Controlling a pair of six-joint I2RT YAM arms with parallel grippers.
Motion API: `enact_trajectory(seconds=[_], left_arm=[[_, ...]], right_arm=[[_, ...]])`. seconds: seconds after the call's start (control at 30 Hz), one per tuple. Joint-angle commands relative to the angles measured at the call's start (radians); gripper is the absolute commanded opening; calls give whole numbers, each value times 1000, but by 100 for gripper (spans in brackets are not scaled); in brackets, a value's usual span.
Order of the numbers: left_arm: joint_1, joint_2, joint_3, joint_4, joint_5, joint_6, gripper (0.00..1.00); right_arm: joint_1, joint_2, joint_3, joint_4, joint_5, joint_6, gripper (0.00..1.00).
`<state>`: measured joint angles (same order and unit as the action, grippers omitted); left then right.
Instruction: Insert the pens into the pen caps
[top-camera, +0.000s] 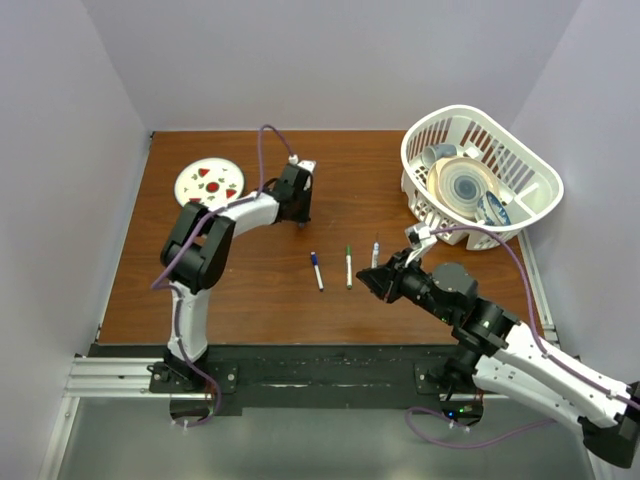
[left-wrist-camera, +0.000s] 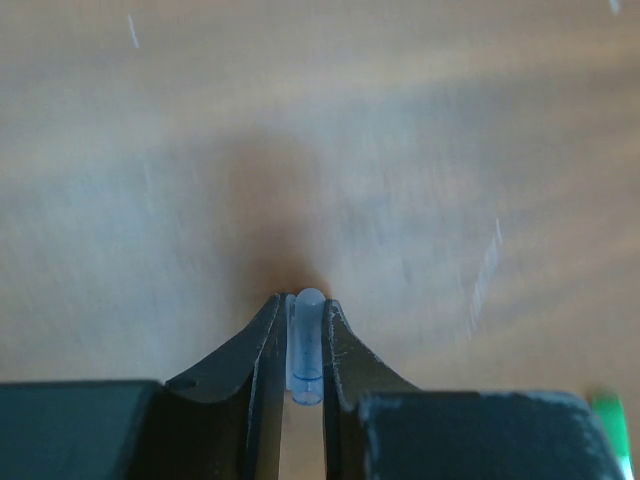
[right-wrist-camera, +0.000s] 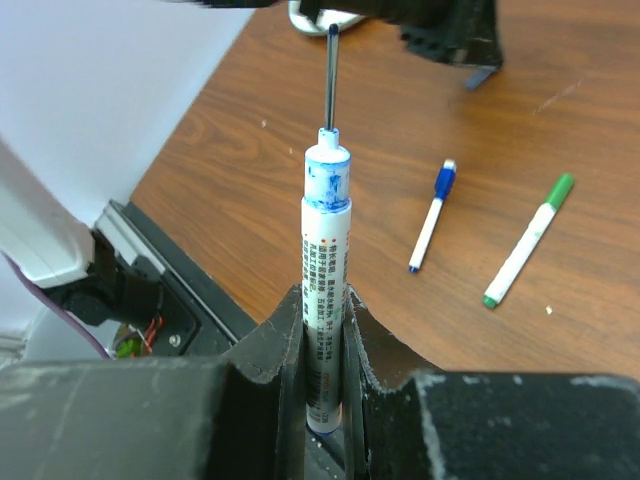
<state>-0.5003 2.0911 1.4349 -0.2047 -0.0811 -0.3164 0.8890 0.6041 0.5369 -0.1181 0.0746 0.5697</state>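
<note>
Overhead, a round white plate with red markings (top-camera: 210, 183) sat at the upper left of a brown wooden table (top-camera: 250, 290). Just right of it, at upper centre, the left gripper (top-camera: 301, 220) pointed down at the tabletop. Its wrist camera showed the two black fingers (left-wrist-camera: 265, 350) pressed against either side of a small pale blue translucent pen cap (left-wrist-camera: 307, 345), pinching it, with the wood blurred beyond.

At centre, two loose pens lay on the table, side by side but not touching: a white pen with blue ends (top-camera: 316, 270), then a white pen with green ends (top-camera: 348, 266). Just right of those, the right gripper (right-wrist-camera: 322, 300) had its fingers clamped on the barrel of a third white pen with a bare thin blue tip (right-wrist-camera: 325, 250). That pen stuck out past the fingertips, pointing up the frame. At the upper right stood a white slatted plastic basket (top-camera: 543, 198) holding dishes.
</note>
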Motion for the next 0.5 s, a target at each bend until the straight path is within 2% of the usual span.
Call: enact_trajectory(seconds=[0.0,0.13,0.17,0.23,0.27,0.33,0.37,0.47], left_arm=[[9,-178,-209,171,165,-133,0],[9,-377,-409,361,315,-240,0],[9,-414,-451,480,346,-268,0],[6,-527,-574,609,413,-364,0],[5,-564,-614,739,429,-397,0],[-3,-656,-721,864,457,-492,0],[-4,-681,-754,986,466,-522,0],[-14,-743,-844,1178,497,-631,0]], right_arm=[[2,75,-55,113,-53,50,0],[1,151,-97,233,-72,81,0],[2,180,-106,257,-97,79,0],[1,209,-115,329,-134,75,0],[1,221,-124,359,-148,73,0],[1,266,-137,443,-182,78,0],[1,276,-144,471,-197,78,0],[2,344,-143,583,-262,79,0]])
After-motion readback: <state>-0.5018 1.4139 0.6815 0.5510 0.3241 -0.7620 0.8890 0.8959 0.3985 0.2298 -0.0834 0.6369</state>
